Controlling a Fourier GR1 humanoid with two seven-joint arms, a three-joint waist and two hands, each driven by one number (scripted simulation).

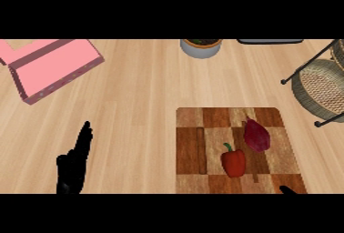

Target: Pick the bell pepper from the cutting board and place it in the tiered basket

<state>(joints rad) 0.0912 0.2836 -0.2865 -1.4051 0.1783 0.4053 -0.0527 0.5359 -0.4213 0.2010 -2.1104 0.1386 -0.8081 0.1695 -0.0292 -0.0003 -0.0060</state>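
Red bell pepper (233, 163) lies on the cutting board (191, 150) beside a purple vegetable (256, 134). Right hand (287, 189) (fingers unreadable) should straddle its middle; left hand (73, 164) rests open. Tiered basket (321, 88) waits right.

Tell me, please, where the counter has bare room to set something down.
Bare wood lies between the pink box and the cutting board, ahead of the left hand. It is clear of the tiered basket and pot.
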